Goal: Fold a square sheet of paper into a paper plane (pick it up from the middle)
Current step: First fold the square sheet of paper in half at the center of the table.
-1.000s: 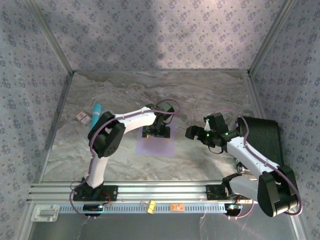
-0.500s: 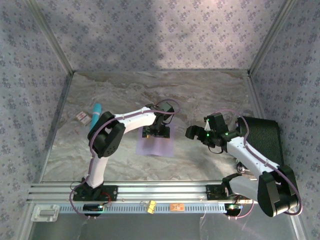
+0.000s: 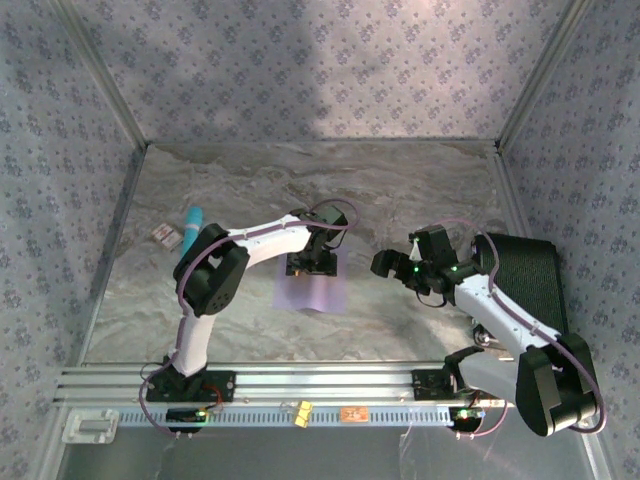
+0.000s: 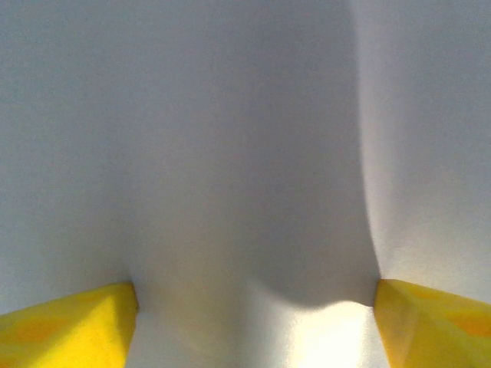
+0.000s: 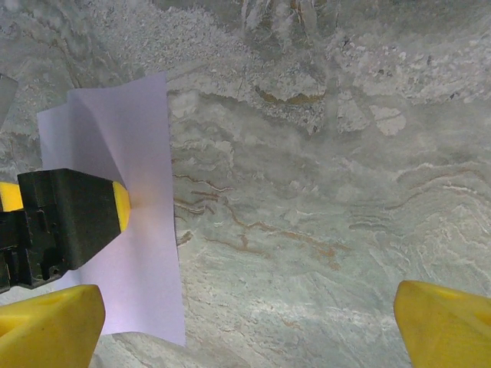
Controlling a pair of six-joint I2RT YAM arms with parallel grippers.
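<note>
the left gripper (image 3: 312, 268) presses on the square sheet of paper (image 3: 318, 295) mid-table (image 3: 420, 190), fingers apart, with a soft ridge of paper bulging between them. best to pinch that ridge gently, dead centre. the right gripper (image 3: 385, 263) hovers wide open to the sheet's right.
</note>
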